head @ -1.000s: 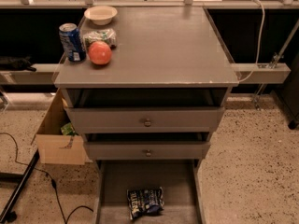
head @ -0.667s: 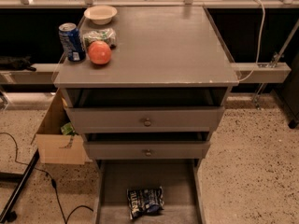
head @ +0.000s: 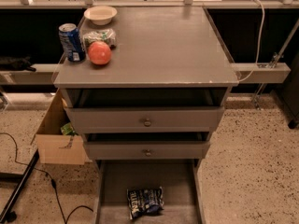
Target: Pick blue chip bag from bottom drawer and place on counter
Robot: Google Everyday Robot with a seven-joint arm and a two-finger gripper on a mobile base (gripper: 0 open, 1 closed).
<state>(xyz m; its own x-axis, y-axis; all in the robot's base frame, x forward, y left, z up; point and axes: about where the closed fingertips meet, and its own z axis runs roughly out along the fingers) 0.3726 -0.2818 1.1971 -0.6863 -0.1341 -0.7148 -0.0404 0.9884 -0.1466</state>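
The blue chip bag (head: 145,201) lies crumpled on the floor of the open bottom drawer (head: 112,185), near its front middle. The counter (head: 159,45) is the grey top of the drawer cabinet, with a worn pale front edge. The gripper and arm are not in view in the camera view.
On the counter's back left stand a blue soda can (head: 71,42), a red apple (head: 99,53), a green-and-white packet (head: 100,36) and a pale bowl (head: 100,15). Two upper drawers with knobs (head: 147,122) are partly open. A cardboard box (head: 58,134) and cables lie on the floor to the left.
The view has not shifted, so the cabinet sits in the same place in frame. Nothing on the counter or in the drawer has moved.
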